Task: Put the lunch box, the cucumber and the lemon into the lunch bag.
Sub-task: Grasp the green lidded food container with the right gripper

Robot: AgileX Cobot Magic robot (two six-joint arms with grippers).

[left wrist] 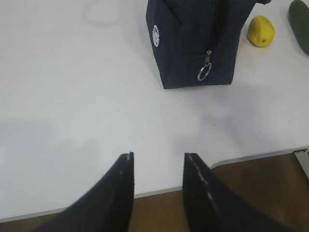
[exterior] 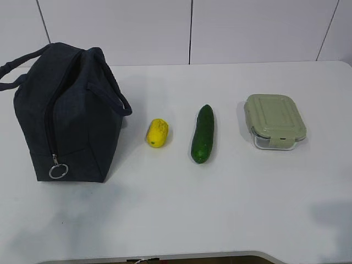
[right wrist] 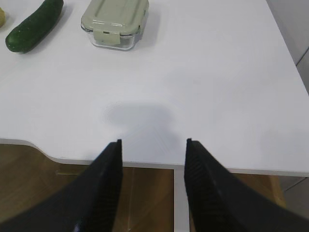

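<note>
The navy lunch bag [exterior: 66,113] stands at the left of the white table, unzipped, its ring pull [exterior: 58,171] hanging at the front. The lemon [exterior: 157,132], the cucumber [exterior: 203,133] and the lunch box [exterior: 274,121] with its sage-green lid lie in a row to its right. My left gripper [left wrist: 157,155] is open and empty over the table's front edge, well short of the bag [left wrist: 193,41]. My right gripper [right wrist: 153,141] is open and empty over the front edge, well short of the lunch box [right wrist: 115,21] and cucumber [right wrist: 34,25]. Neither gripper shows in the exterior view.
The table's front edge [exterior: 165,257] runs along the bottom of the exterior view, with brown floor below it in both wrist views. A white panelled wall [exterior: 192,30] stands behind the table. The table's right edge [right wrist: 285,43] shows in the right wrist view.
</note>
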